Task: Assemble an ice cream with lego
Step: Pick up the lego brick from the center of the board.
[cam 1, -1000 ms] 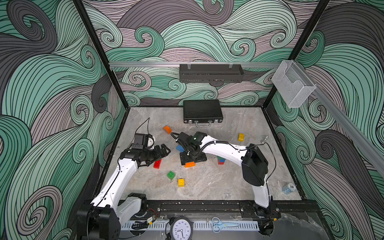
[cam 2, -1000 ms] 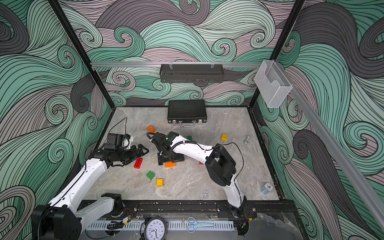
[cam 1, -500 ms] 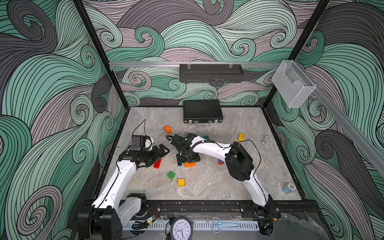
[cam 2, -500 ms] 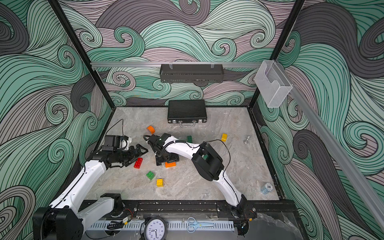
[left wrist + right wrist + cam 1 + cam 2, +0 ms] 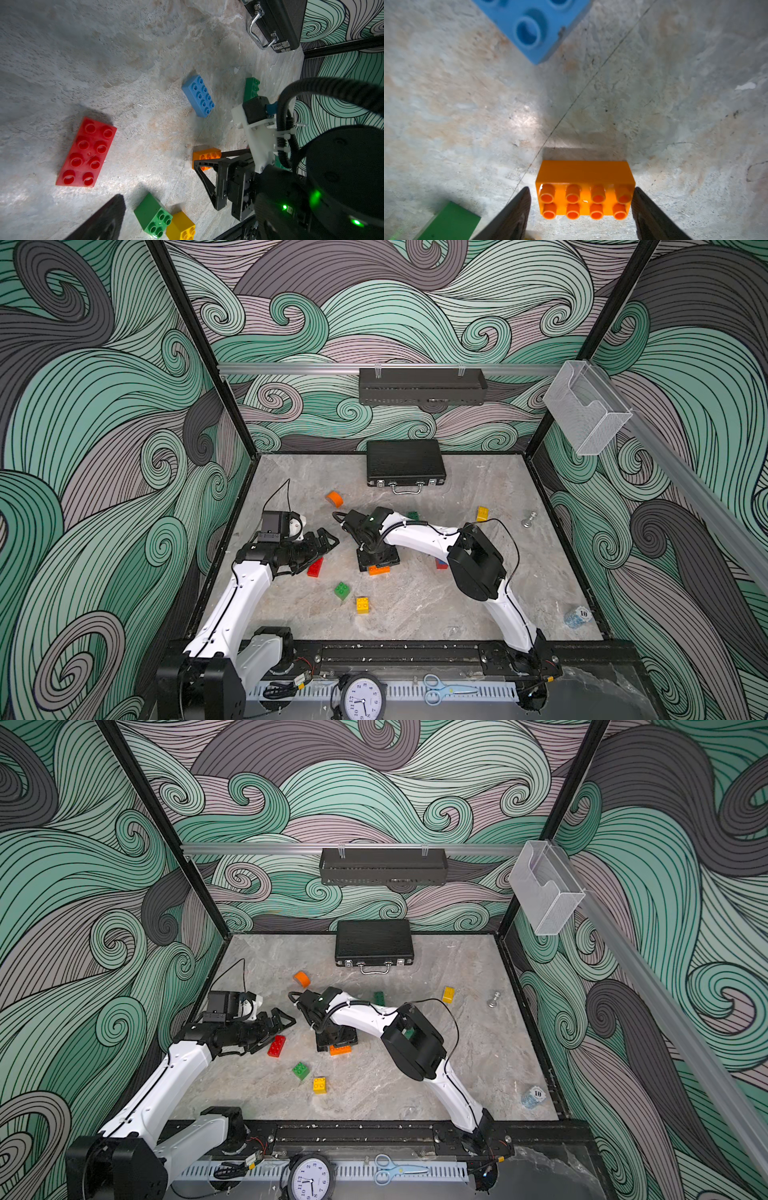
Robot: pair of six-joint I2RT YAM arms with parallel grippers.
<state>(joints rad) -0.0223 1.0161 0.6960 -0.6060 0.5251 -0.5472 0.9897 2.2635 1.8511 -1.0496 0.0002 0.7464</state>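
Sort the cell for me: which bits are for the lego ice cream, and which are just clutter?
For the job:
orange brick
blue brick
red brick
light green brick
near yellow brick
far yellow brick
dark green brick
orange half-round piece

Lying about:
black briefcase
small metal piece
chip marked 10
scissors
clock
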